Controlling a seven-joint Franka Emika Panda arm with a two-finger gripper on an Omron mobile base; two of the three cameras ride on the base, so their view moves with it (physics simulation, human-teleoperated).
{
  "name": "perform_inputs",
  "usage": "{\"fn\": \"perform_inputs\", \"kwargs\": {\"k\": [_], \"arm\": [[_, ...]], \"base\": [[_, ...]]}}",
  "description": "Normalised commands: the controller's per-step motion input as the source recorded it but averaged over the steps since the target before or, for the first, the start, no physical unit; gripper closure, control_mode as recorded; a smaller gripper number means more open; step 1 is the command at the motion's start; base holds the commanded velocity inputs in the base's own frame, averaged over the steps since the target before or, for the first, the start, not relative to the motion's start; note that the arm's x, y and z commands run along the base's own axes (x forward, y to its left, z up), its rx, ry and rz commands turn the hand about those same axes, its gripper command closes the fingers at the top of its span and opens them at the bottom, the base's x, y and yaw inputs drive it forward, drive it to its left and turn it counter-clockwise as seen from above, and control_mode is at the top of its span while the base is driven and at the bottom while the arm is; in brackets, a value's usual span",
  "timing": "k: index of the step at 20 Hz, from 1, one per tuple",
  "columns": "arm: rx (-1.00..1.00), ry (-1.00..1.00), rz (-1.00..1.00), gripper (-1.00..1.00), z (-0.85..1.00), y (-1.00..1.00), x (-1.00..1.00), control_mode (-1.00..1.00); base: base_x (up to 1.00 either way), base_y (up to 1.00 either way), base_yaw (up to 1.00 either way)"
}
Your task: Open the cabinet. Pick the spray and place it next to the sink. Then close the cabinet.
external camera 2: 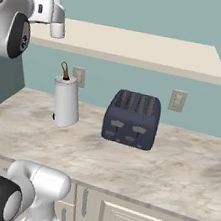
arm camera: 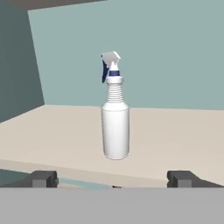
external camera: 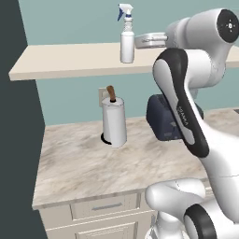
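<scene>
Squarely ahead of spread jaws, spray (arm camera: 115, 131).

We see the spray (external camera: 127, 39) standing upright on the shelf (external camera: 70, 60), which runs along the wall above the counter (external camera: 93, 163). Our end effector (arm camera: 112, 178) sits level with the shelf, just in front of the spray, its fingers spread to either side and not touching it. Below on the counter, the paper-towel roll (external camera: 114, 122) stands against the wall, under the spray. The toaster (external camera 2: 132, 118) sits to the right of the roll, apart from it. Drawers (external camera: 105, 206) lie beneath the counter's front edge.
</scene>
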Motion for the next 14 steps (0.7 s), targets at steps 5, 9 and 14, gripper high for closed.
{"fn": "perform_inputs", "kwargs": {"k": [5,9,14], "arm": [[0.00,0.13,0.00,-1.00,0.00,0.00,0.27,-1.00],[0.00,0.14,0.00,-1.00,0.00,0.00,0.21,-1.00],[0.00,0.10,0.00,-1.00,0.00,0.00,0.18,-1.00]], "base": [[0.00,0.00,0.00],[0.00,0.00,0.00],[0.00,0.00,0.00]]}}
